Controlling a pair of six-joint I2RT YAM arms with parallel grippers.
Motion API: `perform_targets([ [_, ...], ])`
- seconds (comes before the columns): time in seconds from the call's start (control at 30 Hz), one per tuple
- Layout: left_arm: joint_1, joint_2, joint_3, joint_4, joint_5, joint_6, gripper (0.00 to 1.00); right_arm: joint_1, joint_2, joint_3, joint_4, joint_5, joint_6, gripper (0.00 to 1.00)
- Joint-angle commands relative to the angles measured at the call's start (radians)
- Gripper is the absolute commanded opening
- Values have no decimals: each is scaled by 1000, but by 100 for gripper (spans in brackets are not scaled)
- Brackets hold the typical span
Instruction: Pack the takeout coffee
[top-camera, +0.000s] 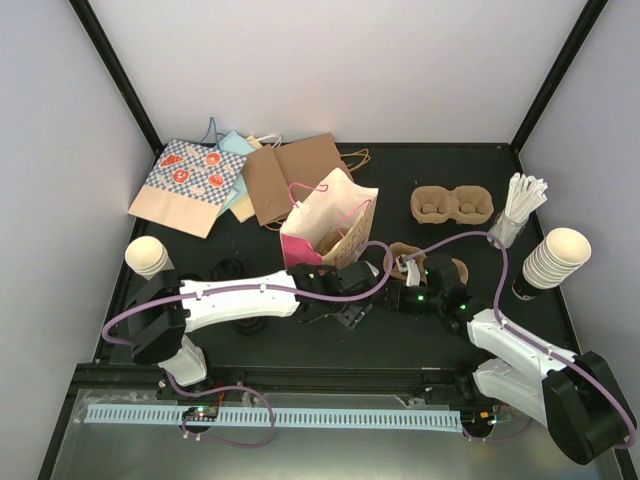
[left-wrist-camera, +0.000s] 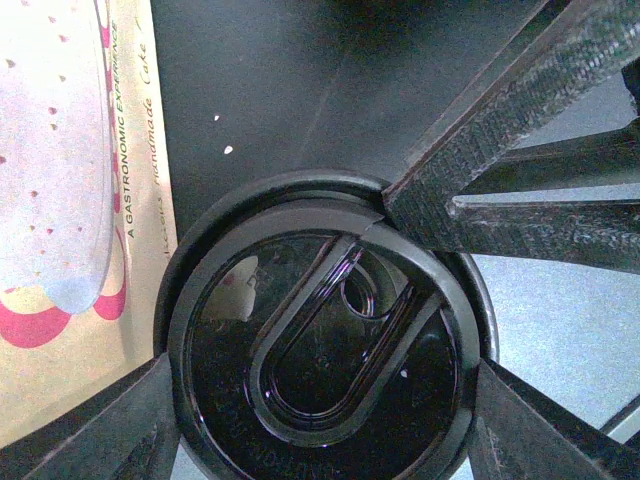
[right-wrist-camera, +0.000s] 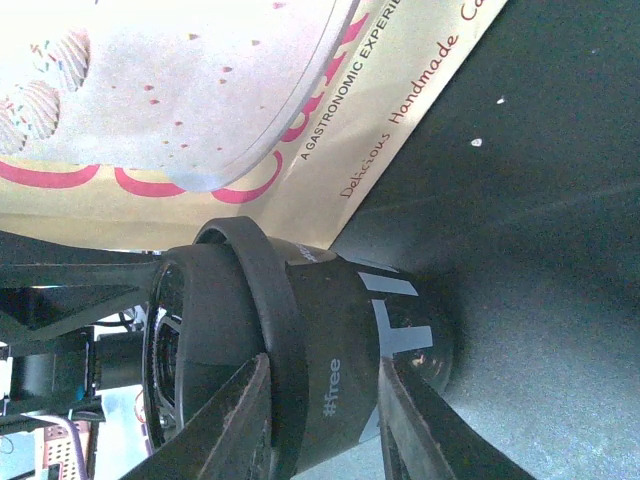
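Observation:
The takeout coffee (right-wrist-camera: 340, 330) stands upright on the black table beside the pink-and-cream paper bag (top-camera: 325, 225). Its cup wall looks dark here and is printed "#free". Seen from above, its round black lid (left-wrist-camera: 320, 370) fills the left wrist view. My left gripper (left-wrist-camera: 320, 400) is over the lid, shut on it, with a finger (left-wrist-camera: 120, 425) pressed against the rim on each side. My right gripper (right-wrist-camera: 325, 370) comes at the cup from the side with its jaws a little apart. One fingertip (right-wrist-camera: 250, 400) lies by the lid rim and the other against the lower wall. It clasps nothing.
Flat paper bags (top-camera: 190, 185) lie at the back left. A brown cup carrier (top-camera: 452, 205) sits at the back right and another (top-camera: 432, 265) under my right arm. Stacks of lidless cups (top-camera: 555, 258) (top-camera: 148, 257) stand at both sides. A holder of stirrers (top-camera: 520, 205) stands at the right.

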Motion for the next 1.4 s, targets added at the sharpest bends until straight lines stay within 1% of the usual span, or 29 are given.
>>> perform_targets([
  [0.0, -19, 100, -69, -67, 169, -1, 66, -2, 30, -6, -163, 102, -3, 32],
  [0.1, -19, 102, -69, -70, 169, -1, 67, -10, 15, -9, -118, 95, 7, 33],
  [0.5, -30, 115, -49, -76, 166, 1, 67, -29, 24, 6, -52, 111, -8, 34],
  [0.83, -31, 121, -34, -90, 151, -1, 67, -29, -158, 30, -90, 138, -73, 40],
  [1.0, -31, 129, -25, -93, 152, 1, 67, -30, -215, 84, -156, 229, -82, 41],
  [1.07, -31, 131, -22, -94, 154, 1, 67, -29, -230, 80, -134, 247, -66, 47],
  [1.13, -31, 131, -18, -95, 156, 3, 66, -29, -243, 50, -74, 227, -79, 57],
  [1.17, -31, 130, -17, -96, 155, 4, 66, -30, -247, 25, -51, 219, -91, 57],
  [1.27, -31, 129, -15, -98, 154, 6, 66, -29, -216, 36, -100, 230, -118, 55],
  [1.3, -31, 128, -15, -98, 155, 6, 66, -29, -197, 29, -81, 195, -121, 55],
  [1.37, -31, 128, -15, -96, 156, 6, 66, -29, -160, -6, 20, 114, -82, 55],
])
